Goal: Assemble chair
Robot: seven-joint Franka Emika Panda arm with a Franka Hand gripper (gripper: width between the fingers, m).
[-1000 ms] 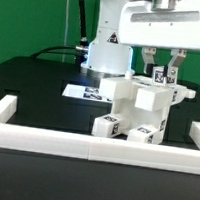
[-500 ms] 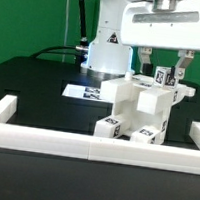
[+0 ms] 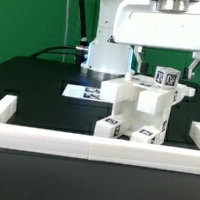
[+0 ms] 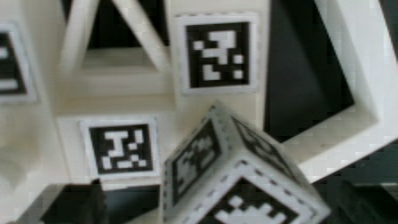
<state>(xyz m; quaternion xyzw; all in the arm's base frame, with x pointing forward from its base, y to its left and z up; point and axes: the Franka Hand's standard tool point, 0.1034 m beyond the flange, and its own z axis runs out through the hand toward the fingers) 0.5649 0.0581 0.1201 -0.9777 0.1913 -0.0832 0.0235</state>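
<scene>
Chair (image 3: 137, 112) partly assembled, standing on black table (image 3: 28, 92) just behind white border rail (image 3: 43, 139), near marker board (image 3: 79, 90). Gripper (image 3: 167, 67) open wide, fingers (image 3: 140, 60) flanking top block (image 3: 168, 80), apart from it. Parts carry black-and-white square tags (image 4: 219, 50).

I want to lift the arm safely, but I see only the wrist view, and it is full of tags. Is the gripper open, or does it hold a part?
Observer: Open. In the exterior view the gripper has its fingers apart, one on each side of the tagged block on top of the chair, with a gap on both sides.
Operator: Where does the chair stand?
Observer: On the black table, close behind the white border rail.
</scene>
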